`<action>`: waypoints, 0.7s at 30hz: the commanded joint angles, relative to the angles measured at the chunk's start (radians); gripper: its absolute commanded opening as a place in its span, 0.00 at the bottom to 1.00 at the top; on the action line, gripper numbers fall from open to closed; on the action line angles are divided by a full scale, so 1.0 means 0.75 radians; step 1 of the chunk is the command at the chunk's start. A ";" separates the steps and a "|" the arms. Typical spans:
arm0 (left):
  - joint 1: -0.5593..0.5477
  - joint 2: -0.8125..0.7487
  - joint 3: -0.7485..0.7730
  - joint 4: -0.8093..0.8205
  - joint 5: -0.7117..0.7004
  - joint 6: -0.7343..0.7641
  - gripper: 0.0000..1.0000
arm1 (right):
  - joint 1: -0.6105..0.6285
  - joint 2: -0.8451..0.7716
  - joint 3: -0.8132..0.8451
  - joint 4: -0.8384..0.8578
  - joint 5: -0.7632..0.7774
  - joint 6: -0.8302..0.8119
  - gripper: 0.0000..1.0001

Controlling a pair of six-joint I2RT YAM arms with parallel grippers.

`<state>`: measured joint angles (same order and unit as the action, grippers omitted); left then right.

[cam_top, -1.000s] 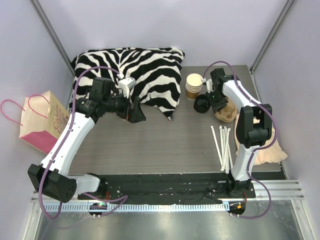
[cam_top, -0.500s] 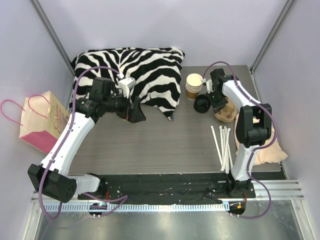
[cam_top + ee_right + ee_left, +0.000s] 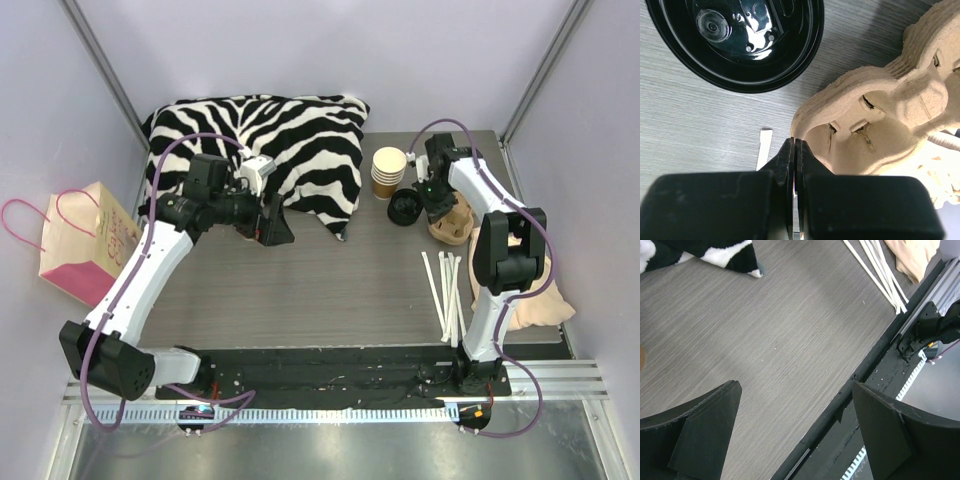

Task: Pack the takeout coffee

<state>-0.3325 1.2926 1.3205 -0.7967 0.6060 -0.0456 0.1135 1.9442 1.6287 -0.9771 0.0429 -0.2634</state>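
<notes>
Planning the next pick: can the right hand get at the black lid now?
Probably yes: the black lid lies bare just beside the right hand, nothing between them; the hand is shut and would need opening first.

Pale lilac walls (image 3: pixel 300 50) close in on 3 sides, with 2 slanted metal posts (image 3: pixel 100 60) at the back corners. The table (image 3: pixel 330 290) is grey wood-grain, evenly lit, with brushed metal (image 3: pixel 320 455) along its near edge.
</notes>
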 commanded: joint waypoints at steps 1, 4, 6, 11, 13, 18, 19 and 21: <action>-0.017 0.017 0.027 0.044 0.041 -0.003 1.00 | -0.024 -0.079 0.054 -0.029 -0.039 0.006 0.01; -0.021 0.025 0.039 0.048 0.039 -0.007 0.99 | -0.022 -0.056 0.064 -0.049 -0.035 0.001 0.09; -0.023 0.025 0.035 0.050 0.039 -0.013 1.00 | -0.022 -0.038 0.060 -0.053 -0.027 -0.001 0.26; -0.027 0.015 0.027 0.058 0.031 -0.017 1.00 | -0.025 -0.015 0.054 -0.039 -0.012 -0.003 0.31; -0.027 0.013 0.025 0.056 0.027 -0.017 0.99 | -0.025 -0.001 0.054 -0.039 -0.018 -0.003 0.31; -0.029 0.013 0.023 0.058 0.024 -0.017 1.00 | -0.022 0.018 0.041 -0.033 -0.027 -0.003 0.31; -0.027 0.013 0.023 0.060 0.024 -0.015 1.00 | -0.024 0.020 0.041 -0.035 -0.027 -0.003 0.31; -0.029 0.015 0.021 0.058 0.024 -0.017 1.00 | -0.025 0.022 0.039 -0.035 -0.029 -0.003 0.31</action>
<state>-0.3492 1.3140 1.3209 -0.7959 0.6071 -0.0490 0.0963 1.9537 1.6344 -1.0035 0.0277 -0.2619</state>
